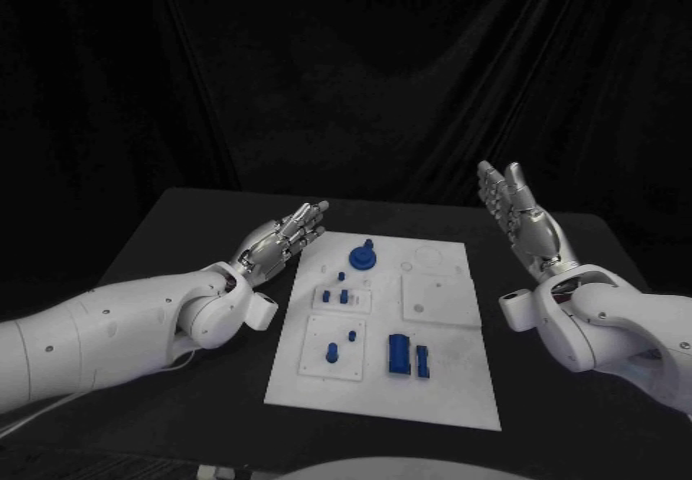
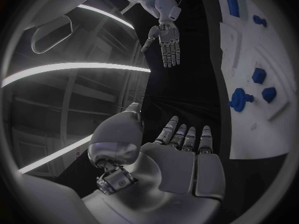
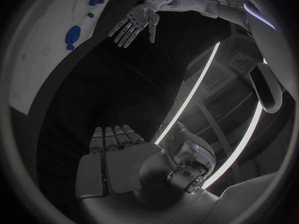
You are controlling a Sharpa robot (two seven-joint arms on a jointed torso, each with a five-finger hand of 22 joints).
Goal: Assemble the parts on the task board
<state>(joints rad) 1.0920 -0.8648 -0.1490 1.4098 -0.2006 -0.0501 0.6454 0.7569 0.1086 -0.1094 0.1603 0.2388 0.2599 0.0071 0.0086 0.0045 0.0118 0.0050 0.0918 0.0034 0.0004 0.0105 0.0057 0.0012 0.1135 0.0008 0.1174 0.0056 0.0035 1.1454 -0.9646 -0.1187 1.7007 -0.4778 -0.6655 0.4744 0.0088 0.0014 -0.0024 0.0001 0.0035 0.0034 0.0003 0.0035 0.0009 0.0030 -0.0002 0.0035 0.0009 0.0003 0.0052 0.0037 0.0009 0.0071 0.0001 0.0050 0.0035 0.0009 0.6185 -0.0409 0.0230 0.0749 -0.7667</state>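
The white task board [image 1: 433, 390] lies in the middle of the black table. Blue parts sit on it: a round knobbed piece [image 1: 364, 257] at the far end, small pieces [image 1: 336, 296] in the middle left, a peg [image 1: 332, 352], and two upright blocks [image 1: 398, 354] near the front. My left hand [image 1: 283, 243] hovers just left of the board's far corner, fingers straight and apart, holding nothing. My right hand [image 1: 522, 215] is raised to the right of the board, open and flat. The left wrist view shows the board [image 2: 261, 134], the knobbed piece [image 2: 239, 99] and my right hand [image 2: 166, 44].
The black table [image 1: 188, 230] has bare surface on both sides of the board. A dark curtain hangs behind it. The right wrist view shows my left hand [image 3: 132, 26] beside the board [image 3: 44, 59].
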